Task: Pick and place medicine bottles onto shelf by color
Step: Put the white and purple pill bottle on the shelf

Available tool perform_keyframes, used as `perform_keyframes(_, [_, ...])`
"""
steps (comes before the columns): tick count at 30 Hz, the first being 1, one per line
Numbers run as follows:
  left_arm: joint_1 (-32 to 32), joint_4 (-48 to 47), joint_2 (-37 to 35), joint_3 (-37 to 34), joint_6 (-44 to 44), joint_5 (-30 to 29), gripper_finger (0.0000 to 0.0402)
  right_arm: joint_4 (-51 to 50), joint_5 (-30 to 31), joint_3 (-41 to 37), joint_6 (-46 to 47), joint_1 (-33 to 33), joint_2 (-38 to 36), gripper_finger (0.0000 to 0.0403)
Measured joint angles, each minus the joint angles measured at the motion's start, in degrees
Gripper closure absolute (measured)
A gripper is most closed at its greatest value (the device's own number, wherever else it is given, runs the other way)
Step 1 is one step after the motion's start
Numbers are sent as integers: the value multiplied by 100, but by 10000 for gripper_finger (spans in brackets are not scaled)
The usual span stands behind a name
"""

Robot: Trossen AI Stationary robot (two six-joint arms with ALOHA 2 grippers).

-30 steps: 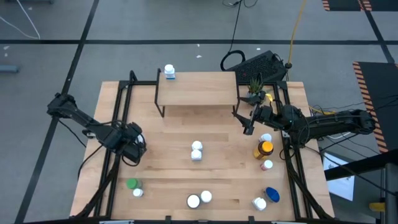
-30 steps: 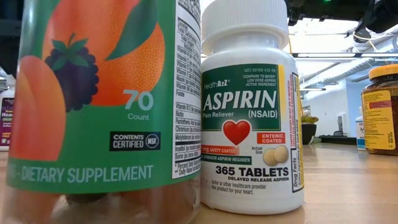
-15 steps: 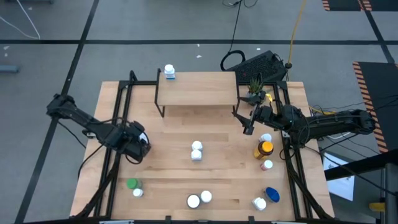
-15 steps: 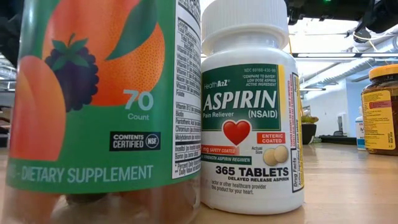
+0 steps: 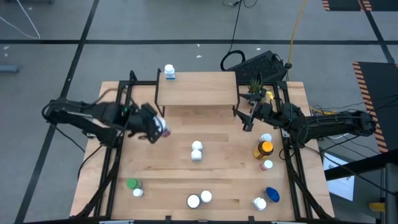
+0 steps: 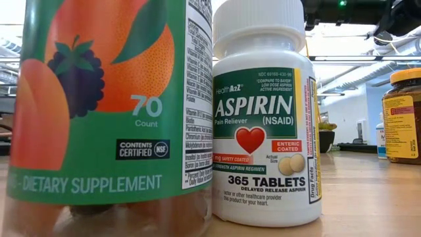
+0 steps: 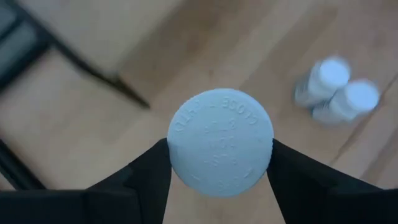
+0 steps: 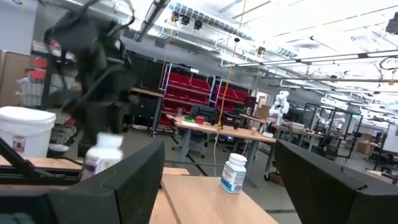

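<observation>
Left gripper (image 7: 219,163) pinches a white-capped bottle (image 7: 220,142) by its cap at centre-left of the high view, just below the shelf (image 5: 196,88); a thin hold could slip mid-swing. Right gripper (image 5: 248,124), centre-right, hangs with fingers apart

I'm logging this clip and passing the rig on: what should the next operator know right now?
Left gripper: shut on a white-capped bottle, carried above the table near the shelf.
Right gripper: open, waiting by the plant.
Done: one blue-labelled bottle stands on the shelf's back left corner.
Left: place the held bottle, then the two white bottles mid-table, the amber one and the rest along the front and right edges.
</observation>
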Motion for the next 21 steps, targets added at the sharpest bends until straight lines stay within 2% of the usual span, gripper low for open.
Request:
perform_keyframes(6, [1193, -66, 624, 1360, 1709, 1, 166, -51, -57, 0, 2, -8, 0, 103])
perform_keyframes(11, [2409, 7, 1272, 2165, 2895, 184, 166, -67, -153, 0, 41, -8, 0, 103])
perform_keyframes(17, [3619, 73, 2032, 2568, 3711, 953, 159, -85, -151, 0, -55, -8, 0, 103])
perform_keyframes(21, [4003, 200, 2295, 2690, 4084, 1190, 157, -82, -151, 0, -85, -10, 0, 103])
